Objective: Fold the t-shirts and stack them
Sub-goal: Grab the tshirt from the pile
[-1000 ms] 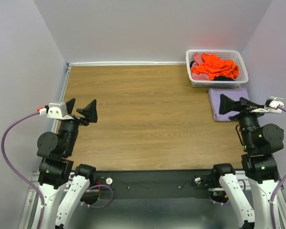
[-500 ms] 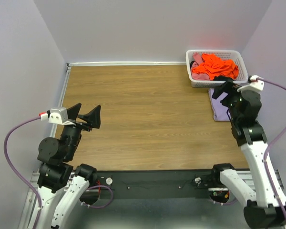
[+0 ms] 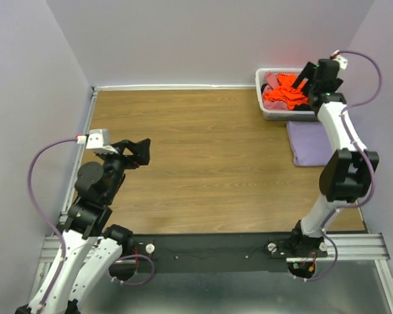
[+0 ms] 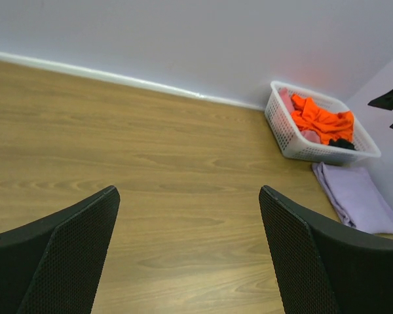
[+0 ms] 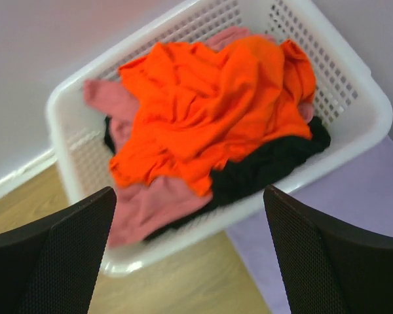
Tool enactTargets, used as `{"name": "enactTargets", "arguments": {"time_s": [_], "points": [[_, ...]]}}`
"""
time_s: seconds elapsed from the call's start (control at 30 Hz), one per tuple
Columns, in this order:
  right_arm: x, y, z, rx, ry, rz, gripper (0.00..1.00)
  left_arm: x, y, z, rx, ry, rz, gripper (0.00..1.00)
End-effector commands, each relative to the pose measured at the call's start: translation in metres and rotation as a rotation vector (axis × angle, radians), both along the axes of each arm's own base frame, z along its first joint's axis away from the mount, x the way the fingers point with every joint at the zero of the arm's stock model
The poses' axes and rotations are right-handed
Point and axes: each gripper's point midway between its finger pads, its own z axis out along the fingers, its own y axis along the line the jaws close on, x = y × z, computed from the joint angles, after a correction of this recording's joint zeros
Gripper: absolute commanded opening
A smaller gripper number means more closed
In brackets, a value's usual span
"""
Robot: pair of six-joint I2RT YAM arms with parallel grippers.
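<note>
Black and spread wide, my left gripper (image 4: 188, 196) hangs released over the left part of the wooden worktop (image 3: 203, 144), with nothing between its jaws; under it I see only bare wood grain. From this gripper, all the cloth lies far ahead and off to the right, in the corner by the wall.

Further right, the white lattice basket (image 5: 354, 124) stands at that far corner. My right gripper (image 5: 188, 191) is raised above it, jaws apart and holding nothing, clear of the cloth. Directly ahead of and below this gripper, the orange t-shirt (image 5: 216, 98) lies crumpled on top of the heap and fills most of the basket. The pink t-shirt (image 5: 144, 203) pokes out from under it toward the left finger, with another pink bit showing at the basket's far left end. The black cloth (image 5: 262, 163) lies under the orange one on the side toward the right finger, pressed against the basket's near wall.

Outside the basket, below and to the right of my right gripper, the lavender t-shirt (image 3: 311, 140) lies flat and folded on the worktop, just beside the basket's near wall. I cannot tell whether it touches the basket.
</note>
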Motion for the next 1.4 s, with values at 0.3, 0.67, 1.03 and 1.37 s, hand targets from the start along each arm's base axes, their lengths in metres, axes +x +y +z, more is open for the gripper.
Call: {"name": "enactTargets", "arguments": {"time_s": [0.3, 0.67, 1.03, 1.37], "points": [[0.111, -0.089, -0.089, 0.346, -0.008, -0.059, 0.94, 0.012, 0.009, 0.000, -0.164, 0.069, 0.111, 0.94], [0.139, -0.055, -0.099, 0.413, -0.030, 0.170, 0.60, 0.014, 0.013, -0.005, -0.173, 0.087, 0.140, 0.94], [0.102, -0.034, -0.014, 0.268, -0.100, 0.250, 0.00, 0.022, 0.007, 0.000, -0.099, 0.048, 0.106, 0.93], [0.045, -0.025, 0.148, 0.094, -0.353, 0.271, 0.00, 0.034, -0.007, 0.006, -0.007, 0.026, 0.037, 0.93]]}}
